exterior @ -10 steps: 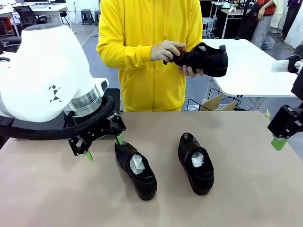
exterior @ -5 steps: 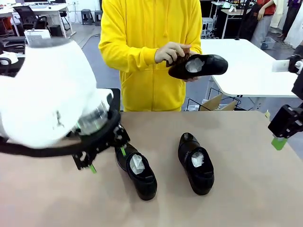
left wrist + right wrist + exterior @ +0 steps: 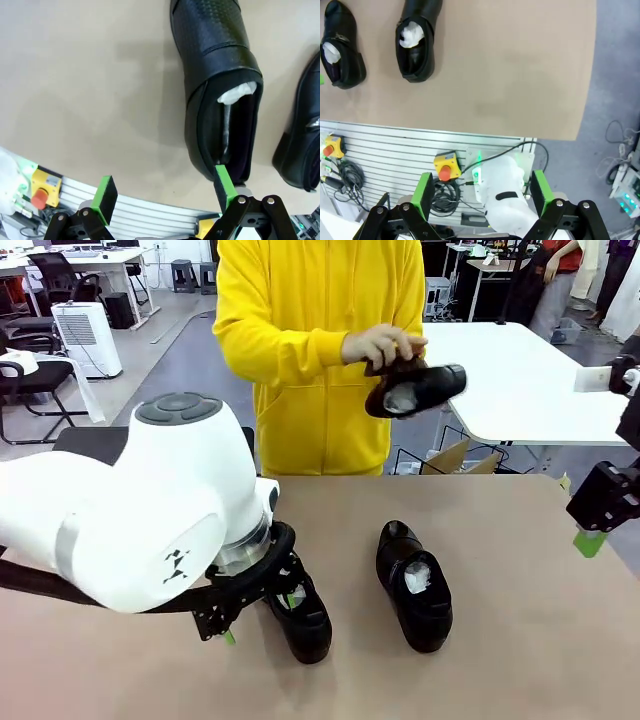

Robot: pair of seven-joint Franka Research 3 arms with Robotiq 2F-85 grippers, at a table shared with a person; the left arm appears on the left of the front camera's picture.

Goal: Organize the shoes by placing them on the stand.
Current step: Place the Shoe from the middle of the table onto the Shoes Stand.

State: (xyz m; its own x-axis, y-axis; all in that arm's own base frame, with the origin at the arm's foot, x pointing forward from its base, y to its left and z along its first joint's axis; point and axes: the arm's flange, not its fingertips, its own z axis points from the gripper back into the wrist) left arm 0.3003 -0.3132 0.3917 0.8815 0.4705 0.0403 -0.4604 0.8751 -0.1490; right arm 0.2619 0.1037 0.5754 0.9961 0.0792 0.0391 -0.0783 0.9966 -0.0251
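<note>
The left fingers, released, hover at one shoe's heel mid-counter. The right fingers hang released near the counter's right edge. A person's hand holds another shoe.

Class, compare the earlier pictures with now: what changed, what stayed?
The left gripper moved right and lower to the heel of the left shoe, fingers open, gripping nothing. The person tilted the held shoe. The left shoe, right shoe and right gripper stayed put.
</note>
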